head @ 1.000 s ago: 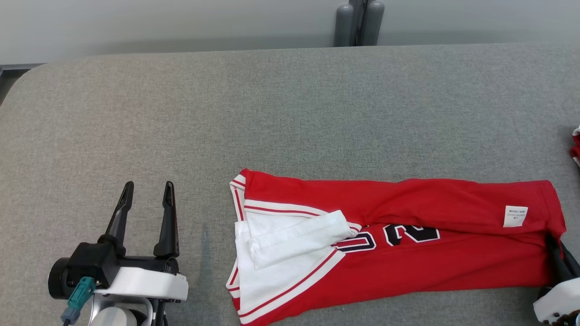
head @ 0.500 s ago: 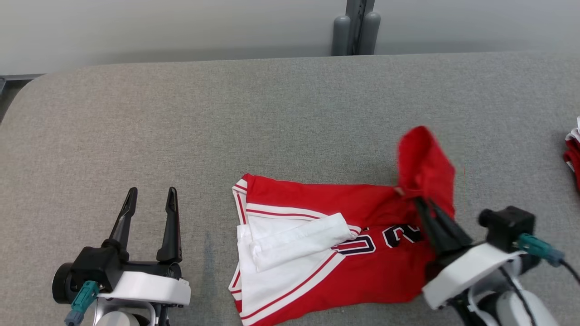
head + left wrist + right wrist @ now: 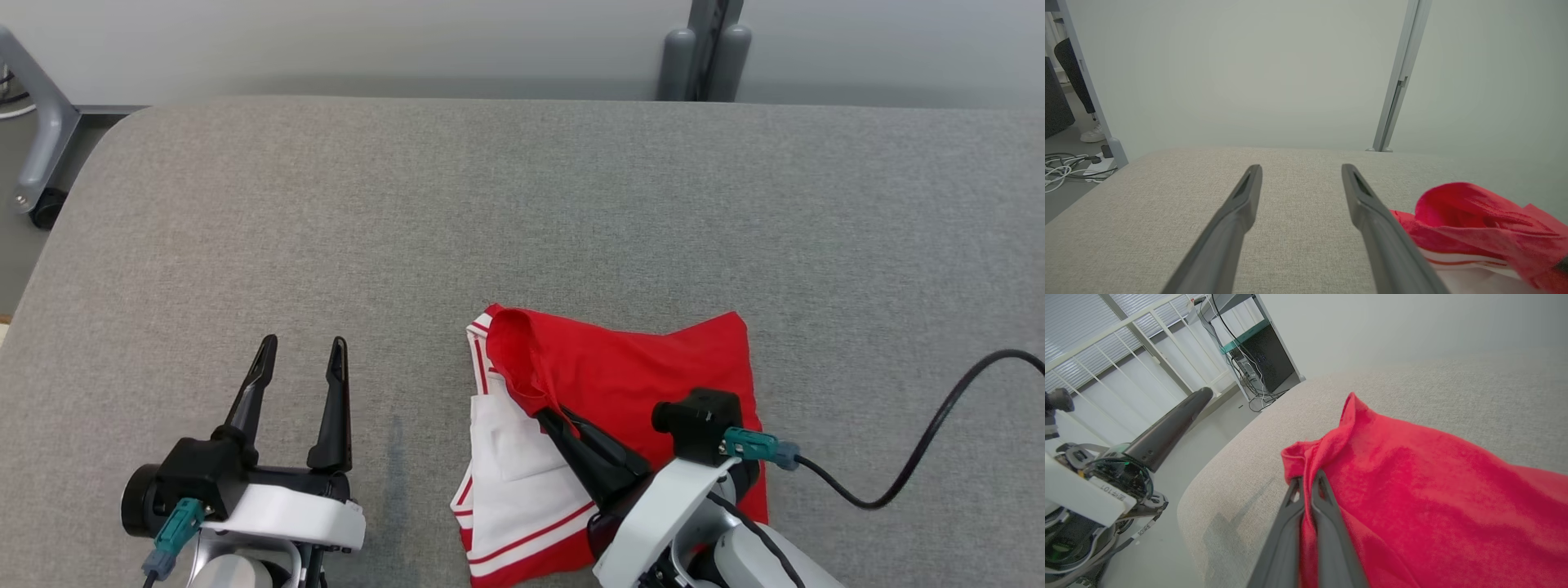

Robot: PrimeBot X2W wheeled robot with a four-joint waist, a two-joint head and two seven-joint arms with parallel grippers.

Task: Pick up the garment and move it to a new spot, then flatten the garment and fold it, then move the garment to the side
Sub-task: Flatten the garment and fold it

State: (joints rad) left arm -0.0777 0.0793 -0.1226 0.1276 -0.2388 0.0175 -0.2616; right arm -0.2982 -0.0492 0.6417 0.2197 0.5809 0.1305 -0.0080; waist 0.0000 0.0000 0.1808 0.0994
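On the grey table (image 3: 490, 204), near its front edge and right of centre, lay one garment (image 3: 620, 376), red with a white striped panel. There were two grippers. The left gripper (image 3: 302, 340) hovered over bare cloth well to the garment's left, with its two fingers spread apart and nothing between them. The right gripper (image 3: 549, 416) had its fingers pressed together on a raised fold of the red fabric. One black cable (image 3: 922, 441) looped across the table at the right.

The head view showed the white panel and its red stripes. The right wrist view showed red cloth alone, with the pinched fold close up, and a railing (image 3: 1126, 347) and a shelf (image 3: 1261, 347) beyond the table's corner. The left wrist view showed floor cables (image 3: 1065, 167) and a post (image 3: 1396, 81).

Doubled over, the garment was about as wide as deep, so I couldn't tell its long axis. Its white end faced the robot's left and its red folded edge the right.
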